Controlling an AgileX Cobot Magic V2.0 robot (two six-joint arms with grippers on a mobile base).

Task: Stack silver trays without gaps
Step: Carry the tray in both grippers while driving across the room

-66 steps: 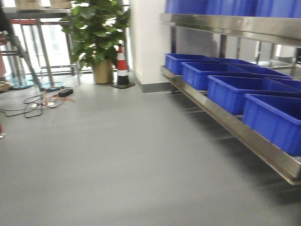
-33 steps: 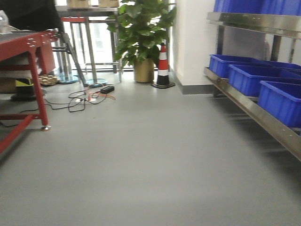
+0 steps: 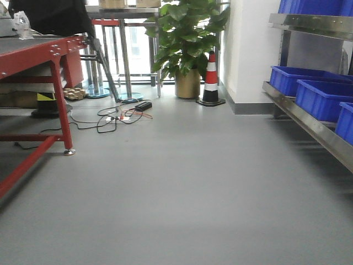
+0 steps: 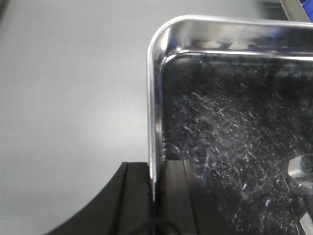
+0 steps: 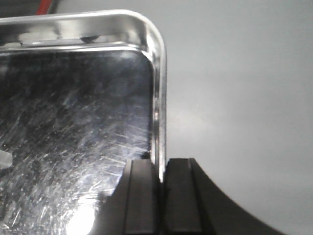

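Over grey floor [image 4: 73,98], left jaws clamped on silver tray [image 4: 234,122] rim, right jaws likewise.

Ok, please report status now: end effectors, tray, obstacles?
Left end effector, right end effector: both shut on silver tray rim. Red table left, blue bins right.

A table [image 3: 33,48] stands left, bins [image 3: 322,98] on a shelf [image 3: 306,122] right, plant [image 3: 185,33] and cone [image 3: 210,77] behind.
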